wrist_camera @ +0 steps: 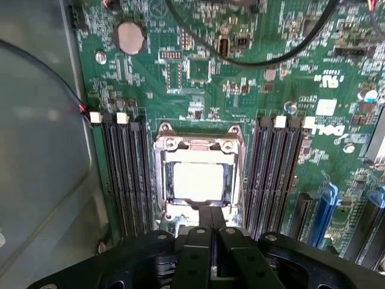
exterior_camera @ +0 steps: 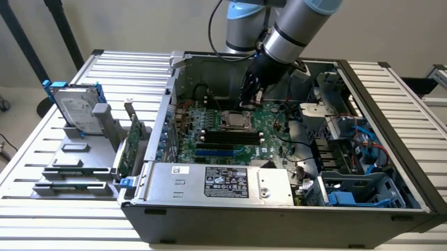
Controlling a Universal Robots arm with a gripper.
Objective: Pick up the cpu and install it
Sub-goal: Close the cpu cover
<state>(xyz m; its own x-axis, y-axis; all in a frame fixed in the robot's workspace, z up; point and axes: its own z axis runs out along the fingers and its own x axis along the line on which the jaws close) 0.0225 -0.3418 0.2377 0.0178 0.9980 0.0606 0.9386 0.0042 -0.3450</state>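
Observation:
The cpu [wrist_camera: 197, 180], a small square chip with a pale silver top, lies flat inside the metal-framed socket [wrist_camera: 163, 158] on the green motherboard [wrist_camera: 198, 72]. It also shows in the exterior view as the cpu [exterior_camera: 234, 120] in the middle of the board. My gripper [wrist_camera: 210, 212] is shut, its black fingertips pressed together right at the socket's edge beside the chip, with nothing visibly between them. In the exterior view the gripper [exterior_camera: 250, 102] hangs just above the board, inside the open computer case [exterior_camera: 391, 172].
Black memory slots [wrist_camera: 123, 174] flank the socket on both sides. A black cable [wrist_camera: 271, 60] crosses the board. Outside the case, a silver hard drive [exterior_camera: 73, 110] in blue brackets and an expansion card [exterior_camera: 129, 144] stand in a grey rack. The power supply [exterior_camera: 223, 183] fills the near side.

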